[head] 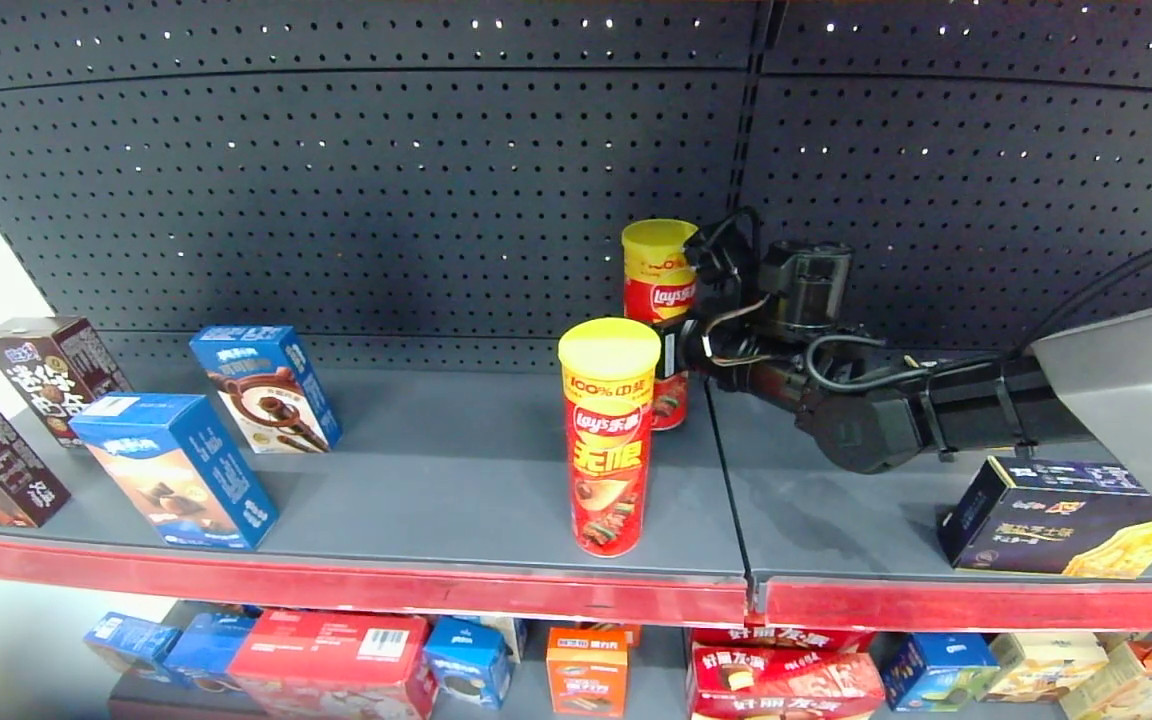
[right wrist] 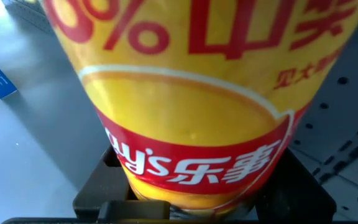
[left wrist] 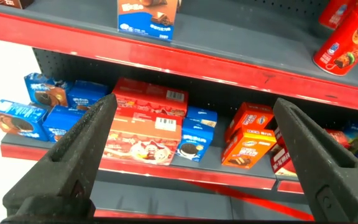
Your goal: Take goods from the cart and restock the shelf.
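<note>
Jaws of the right gripper [head: 678,350] clamp the rear chip can [head: 658,268], upright on the shelf [head: 436,470]. A second can [head: 608,440] just in front partly hides it. The left gripper [left wrist: 191,158] jaws are spread wide.

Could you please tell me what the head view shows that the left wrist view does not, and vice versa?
Head view adds: the right pincer shut on the rear chip can, the rear brown box and a dark box. Left wrist view adds: the left pincer, open. Both show: the front chip can, the front blue box, orange boxes below.
</note>
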Controlling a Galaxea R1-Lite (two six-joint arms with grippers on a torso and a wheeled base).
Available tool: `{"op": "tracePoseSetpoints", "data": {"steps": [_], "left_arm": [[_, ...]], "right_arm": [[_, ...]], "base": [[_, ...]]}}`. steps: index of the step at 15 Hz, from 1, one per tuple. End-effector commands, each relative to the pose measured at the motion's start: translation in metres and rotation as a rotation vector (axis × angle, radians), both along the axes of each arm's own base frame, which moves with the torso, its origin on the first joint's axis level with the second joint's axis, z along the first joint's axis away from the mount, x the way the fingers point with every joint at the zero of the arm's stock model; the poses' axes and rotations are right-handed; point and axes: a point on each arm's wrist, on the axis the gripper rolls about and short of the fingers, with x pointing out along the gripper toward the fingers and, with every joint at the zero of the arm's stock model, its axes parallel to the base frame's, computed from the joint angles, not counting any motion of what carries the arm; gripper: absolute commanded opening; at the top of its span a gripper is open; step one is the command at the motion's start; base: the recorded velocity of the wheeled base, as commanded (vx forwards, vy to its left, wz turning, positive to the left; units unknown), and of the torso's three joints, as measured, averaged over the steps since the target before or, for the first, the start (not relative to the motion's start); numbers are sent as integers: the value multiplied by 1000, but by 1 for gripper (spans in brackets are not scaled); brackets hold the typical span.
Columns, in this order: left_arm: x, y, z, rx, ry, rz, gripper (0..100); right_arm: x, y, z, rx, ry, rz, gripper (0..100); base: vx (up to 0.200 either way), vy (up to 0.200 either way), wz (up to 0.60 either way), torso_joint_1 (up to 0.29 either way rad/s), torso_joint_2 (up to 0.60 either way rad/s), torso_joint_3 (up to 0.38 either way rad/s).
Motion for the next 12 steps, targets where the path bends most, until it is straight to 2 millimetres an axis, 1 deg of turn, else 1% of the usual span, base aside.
{"op": "tracePoseSetpoints", "data": {"steps": [1, 4, 11, 12], "left_arm": [[0, 0, 0, 0, 2, 1, 100], [0, 0, 0, -2, 2, 1, 100], [0, 0, 0, -6, 3, 1, 100], [0, 0, 0, -6, 3, 1, 100]], "right_arm": [[4, 7, -6, -2, 3, 9, 0], [9, 13, -11, -1, 2, -14, 0], [11, 15, -16, -5, 9, -16, 0], [13, 16, -19, -6, 14, -17, 0]], "base": [[0, 0, 0, 0, 0, 0], [0, 0, 0, 0, 0, 0], [0, 0, 0, 0, 0, 0], [0, 0, 0, 0, 0, 0]]}}
